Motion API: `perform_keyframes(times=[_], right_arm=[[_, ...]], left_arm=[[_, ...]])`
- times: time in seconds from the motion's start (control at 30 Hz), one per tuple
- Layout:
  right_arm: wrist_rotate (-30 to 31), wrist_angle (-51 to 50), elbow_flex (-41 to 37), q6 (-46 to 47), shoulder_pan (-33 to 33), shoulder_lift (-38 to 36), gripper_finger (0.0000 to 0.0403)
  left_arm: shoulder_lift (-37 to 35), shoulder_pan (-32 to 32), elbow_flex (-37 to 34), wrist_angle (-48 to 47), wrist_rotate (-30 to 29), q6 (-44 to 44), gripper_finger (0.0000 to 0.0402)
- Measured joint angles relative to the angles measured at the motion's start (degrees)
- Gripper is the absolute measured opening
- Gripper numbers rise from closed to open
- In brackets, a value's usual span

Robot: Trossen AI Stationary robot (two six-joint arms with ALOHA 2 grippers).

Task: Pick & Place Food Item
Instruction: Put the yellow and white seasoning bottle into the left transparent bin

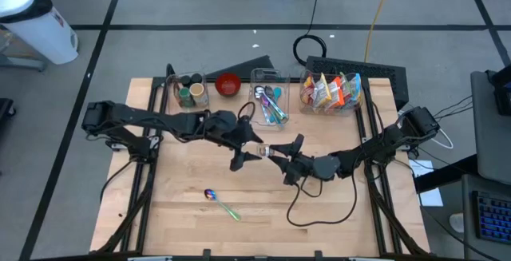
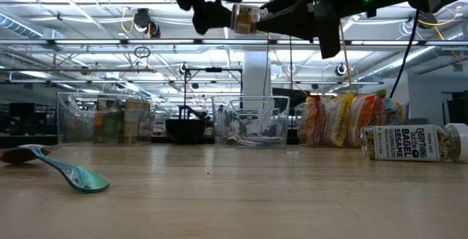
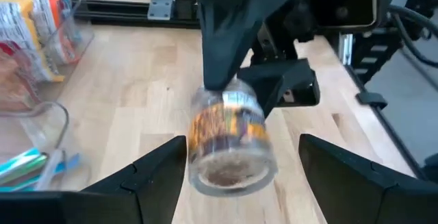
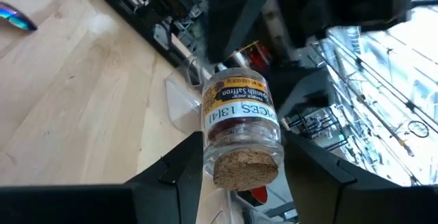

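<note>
Right tool (image 4: 236, 159) gripping cork-stoppered spice jar (image 4: 239, 125)

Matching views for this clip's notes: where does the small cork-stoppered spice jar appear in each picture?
High view: spice jar at table centre, between the two arms.
Low view: jar near the top, high above the table, level.
Left wrist view: jar centre, between the open jaws, glass base nearest.
Right wrist view: jar centre, cork nearest, held.
Shared landmark: the clear snack bin appears in the high, low and left wrist views.
</note>
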Motion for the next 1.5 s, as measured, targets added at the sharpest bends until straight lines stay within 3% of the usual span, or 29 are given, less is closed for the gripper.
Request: perform_keyframes(times=[0.2, 0.3, 0.47, 0.67, 0.97, 1.17, 1.3, 1.5], right_arm=[[-3.8, -3.4, 0.1, 3.3, 0.1, 0.0, 0.0159], [-4.9, -6.6, 1.2, 3.8, 0.1, 0.0, 0.0159], [-6.0, -16.2, 5.2, 6.0, 0.1, 0.0, 0.0159], [-6.2, -21.7, 7.1, 8.7, 0.1, 0.0, 0.0159], [-5.9, -23.2, 7.1, 8.7, 0.3, 0.0, 0.0159], [-6.1, -23.8, 7.1, 8.7, 0.3, 0.0, 0.0158], [-6.3, -23.8, 7.1, 8.8, 0.4, 0.0, 0.0125], [-6.2, -23.9, 7.1, 8.7, 0.4, 0.0, 0.0078]], left_arm=[[0.1, 0.1, 7.5, -11.1, -0.6, 1.3, 0.0292], [1.6, 0.6, 10.9, -16.5, 2.2, 1.2, 0.0292], [7.4, 0.9, 16.5, -23.9, 10.2, -0.3, 0.0292], [15.6, 1.0, 24.1, -33.9, 10.7, 0.0, 0.0292], [21.6, 2.9, 28.0, -37.6, 11.4, 0.3, 0.0292], [21.9, 4.7, 28.0, -37.9, 16.7, -0.1, 0.0289], [21.9, 4.7, 28.0, -38.0, 14.7, 1.0, 0.0257], [21.9, 4.6, 28.0, -37.8, 13.7, 3.1, 0.0154]])
